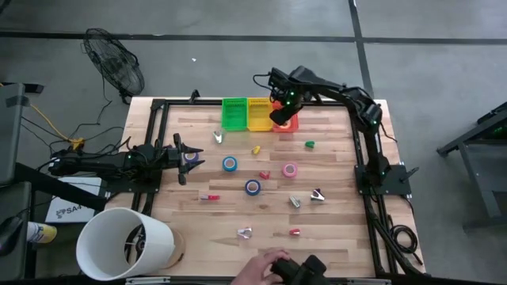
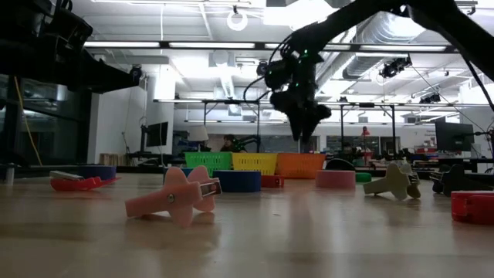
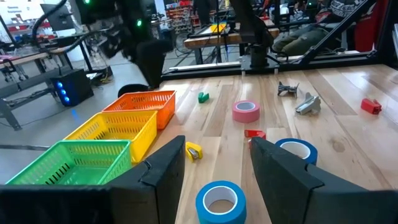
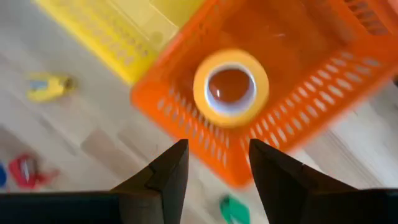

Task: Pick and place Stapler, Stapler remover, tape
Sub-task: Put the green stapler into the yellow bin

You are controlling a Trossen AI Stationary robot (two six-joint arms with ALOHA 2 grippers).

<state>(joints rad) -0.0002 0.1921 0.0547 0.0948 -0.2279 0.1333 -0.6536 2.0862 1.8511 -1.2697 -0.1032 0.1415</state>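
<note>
My right gripper hangs open over the orange basket at the far edge. A yellow tape roll shows inside that basket, below the open fingers and apart from them. My left gripper waits open at the table's left side, with a blue tape roll just ahead of its fingers. A second blue roll and a pink roll lie flat mid-table. Small yellow, green and red pieces and silvery claw pieces are scattered about.
A green basket and a yellow basket stand beside the orange one. A person's hand holding a dark object reaches over the near edge. A white bucket stands off the near left corner. Black frame rails run along the table's sides.
</note>
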